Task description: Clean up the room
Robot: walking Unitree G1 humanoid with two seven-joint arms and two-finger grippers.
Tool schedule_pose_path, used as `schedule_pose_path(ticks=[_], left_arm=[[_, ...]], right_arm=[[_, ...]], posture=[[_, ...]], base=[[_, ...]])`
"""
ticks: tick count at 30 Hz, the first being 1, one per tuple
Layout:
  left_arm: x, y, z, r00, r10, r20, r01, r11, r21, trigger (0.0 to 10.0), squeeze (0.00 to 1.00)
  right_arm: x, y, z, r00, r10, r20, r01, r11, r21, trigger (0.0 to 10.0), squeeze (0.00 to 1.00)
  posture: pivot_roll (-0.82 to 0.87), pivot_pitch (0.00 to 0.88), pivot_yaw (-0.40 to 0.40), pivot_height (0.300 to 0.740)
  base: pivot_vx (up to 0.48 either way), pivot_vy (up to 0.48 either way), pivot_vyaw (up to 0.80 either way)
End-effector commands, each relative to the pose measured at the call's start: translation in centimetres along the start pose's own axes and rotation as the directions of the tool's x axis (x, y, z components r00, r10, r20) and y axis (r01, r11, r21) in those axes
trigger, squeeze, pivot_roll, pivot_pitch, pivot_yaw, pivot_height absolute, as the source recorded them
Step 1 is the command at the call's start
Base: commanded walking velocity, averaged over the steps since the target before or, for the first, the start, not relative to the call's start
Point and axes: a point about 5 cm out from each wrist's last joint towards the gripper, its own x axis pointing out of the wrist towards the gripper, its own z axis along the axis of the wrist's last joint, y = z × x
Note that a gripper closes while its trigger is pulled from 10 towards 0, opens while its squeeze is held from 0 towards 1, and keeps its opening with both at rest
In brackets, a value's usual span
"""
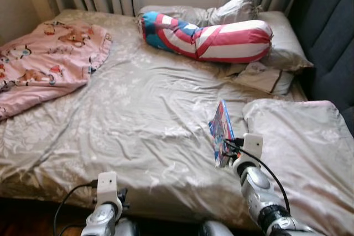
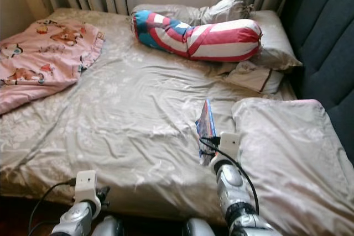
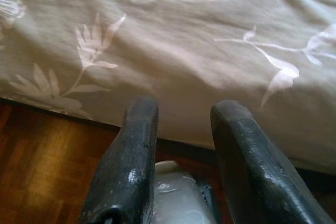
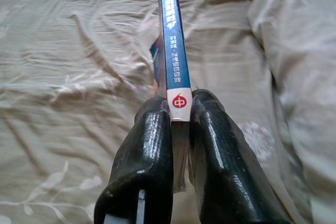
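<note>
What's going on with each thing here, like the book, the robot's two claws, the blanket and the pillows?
book: held upright by its spine, above the bed
right gripper: shut on the book
left gripper: open, holding nothing, low at the bed's edge
pink blanket: crumpled at the bed's far left corner
striped bolster: lying across the pillows
grey pillows: rumpled, piled at the head
bedsheet: wrinkled

On the bed [image 1: 138,114], a blanket [image 1: 44,62] lies far left; a bolster [image 1: 207,34] rests behind on pillows [image 1: 276,53]; a book [image 1: 222,131] stands right of centre, beside a nearer pillow [image 1: 298,142].
</note>
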Motion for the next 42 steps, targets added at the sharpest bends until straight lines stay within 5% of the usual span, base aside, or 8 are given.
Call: schedule_pose_path(ticks=[1,5,7,19,27,42], left_arm=[[-0.1,-0.1,-0.6,1.0,-0.005,-0.021,0.005,1.0,-0.001,10.0,0.0],[-0.1,-0.1,-0.5,1.0,-0.006,-0.02,0.006,1.0,0.001,10.0,0.0],[-0.1,-0.1,-0.5,1.0,-0.006,-0.019,0.006,1.0,0.003,10.0,0.0],[-0.6,0.9,-1.5,1.0,0.002,-0.019,-0.001,0.999,0.034,10.0,0.0],[-1.4,1.9,-2.9,1.0,-0.008,-0.024,0.01,0.997,0.075,10.0,0.0],[-2.4,2.9,-4.4,0.999,-0.026,-0.039,0.031,0.992,0.122,10.0,0.0]], right_arm=[[0.1,-0.3,0.4,1.0,-0.011,0.011,0.011,1.0,0.003,10.0,0.0],[0.1,-0.4,0.4,1.0,-0.011,0.009,0.01,0.998,0.054,10.0,0.0],[0.3,-0.6,0.9,1.0,-0.007,0.025,0.002,0.986,0.169,10.0,0.0],[1.5,1.1,4.7,0.98,0.125,0.152,-0.171,0.925,0.339,10.0,0.0],[1.0,0.0,2.0,0.997,0.074,0.031,-0.08,0.885,0.459,10.0,0.0],[0.0,-3.3,0.4,0.996,-0.084,-0.017,0.084,0.92,0.384,10.0,0.0]], posture=[[-0.13,0.065,-0.077,0.65],[-0.12,0.069,-0.075,0.65],[-0.12,0.071,-0.073,0.65],[-0.08,0.117,-0.055,0.65],[-0.03,0.183,-0.03,0.65],[-0.02,0.223,0.003,0.65]], base=[[0.0,0.0,0.0],[0.0,0.0,0.0],[0.0,0.0,0.0],[0.0,0.0,0.0],[0.0,0.0,0.0],[0.0,0.0,0.0]])
